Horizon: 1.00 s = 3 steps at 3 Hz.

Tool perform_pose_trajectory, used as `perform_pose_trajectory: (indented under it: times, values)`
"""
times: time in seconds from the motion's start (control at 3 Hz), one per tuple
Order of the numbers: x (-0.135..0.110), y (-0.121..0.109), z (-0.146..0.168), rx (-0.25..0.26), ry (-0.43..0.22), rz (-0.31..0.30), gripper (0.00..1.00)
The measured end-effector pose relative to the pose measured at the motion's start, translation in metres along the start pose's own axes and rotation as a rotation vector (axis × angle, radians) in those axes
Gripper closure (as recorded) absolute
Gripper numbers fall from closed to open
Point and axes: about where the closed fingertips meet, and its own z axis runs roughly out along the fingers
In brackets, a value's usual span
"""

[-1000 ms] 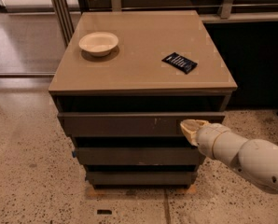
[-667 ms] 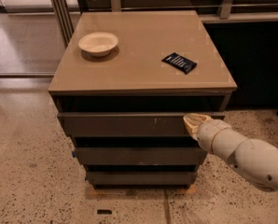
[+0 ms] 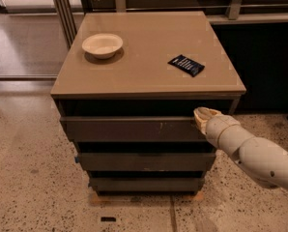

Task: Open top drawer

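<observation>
The top drawer [image 3: 129, 128] is the widest of three dark grey-brown flat fronts under the tan cabinet top [image 3: 149, 76]. Small pale scratches sit right of its centre. A dark gap shows above its front; its inside is hidden. My gripper [image 3: 202, 116] is at the drawer's upper right corner, at the top edge of the front. My white arm [image 3: 252, 151] comes in from the lower right.
A pale bowl [image 3: 102, 45] sits at the back left of the cabinet top and a dark snack packet [image 3: 186, 65] at the right. Two lower drawer fronts [image 3: 146, 161] are below. A speckled floor [image 3: 33, 187] surrounds the cabinet; a dark counter [image 3: 265, 57] stands to the right.
My gripper has moved a little to the right and up along the top drawer's front, to its upper right corner. The drawer front looks unmoved.
</observation>
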Motion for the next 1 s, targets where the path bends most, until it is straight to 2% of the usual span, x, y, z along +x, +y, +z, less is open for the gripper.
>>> perform_pose_trajectory:
  times: [0.33, 1.0]
  values:
    - [0.015, -0.007, 0.030, -0.030, 0.014, 0.065, 1.00]
    - [0.017, -0.010, 0.041, -0.053, 0.032, 0.105, 1.00]
